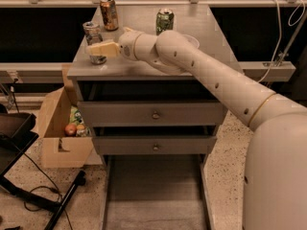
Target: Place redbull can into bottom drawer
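Note:
The redbull can (91, 32), slim and silver-grey, stands upright near the left front corner of the grey cabinet's top (211, 47). My gripper (99, 49) reaches in from the right at the end of the cream arm. It sits level with the can's middle and overlaps it, hiding part of the can's body. The bottom drawer (154, 190) is pulled out towards me at the foot of the cabinet, a wide grey tray with side rails and nothing in it.
A copper-orange can (109, 13) and a green can (165, 20) stand at the back of the cabinet top. Two knobbed upper drawers (155, 114) are closed. A cardboard box (57, 143) with items stands left of the cabinet. A black stand leg (62, 202) lies on the floor.

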You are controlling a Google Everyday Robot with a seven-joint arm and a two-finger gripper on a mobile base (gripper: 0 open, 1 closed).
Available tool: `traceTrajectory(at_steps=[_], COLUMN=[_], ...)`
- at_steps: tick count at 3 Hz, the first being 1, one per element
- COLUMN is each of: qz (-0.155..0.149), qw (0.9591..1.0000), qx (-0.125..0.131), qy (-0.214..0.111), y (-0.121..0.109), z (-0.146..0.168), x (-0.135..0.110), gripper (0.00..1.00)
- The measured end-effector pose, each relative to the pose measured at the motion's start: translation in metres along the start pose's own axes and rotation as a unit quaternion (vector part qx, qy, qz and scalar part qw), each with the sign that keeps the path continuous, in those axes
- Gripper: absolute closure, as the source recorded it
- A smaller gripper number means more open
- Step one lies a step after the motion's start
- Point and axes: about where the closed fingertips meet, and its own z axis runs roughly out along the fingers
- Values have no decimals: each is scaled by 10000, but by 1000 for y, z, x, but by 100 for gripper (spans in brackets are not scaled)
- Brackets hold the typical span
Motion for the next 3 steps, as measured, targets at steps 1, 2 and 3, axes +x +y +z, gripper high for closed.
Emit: traceTrajectory(at_steps=[1,2,3], qz=[48,-58,-138], qw=[9996,9981,9964], qx=[-190,-471,-666], qy=[-195,-400,-498], y=[7,23,37], z=[14,26,32], x=[-4,-16,-26], gripper=[0,24,47])
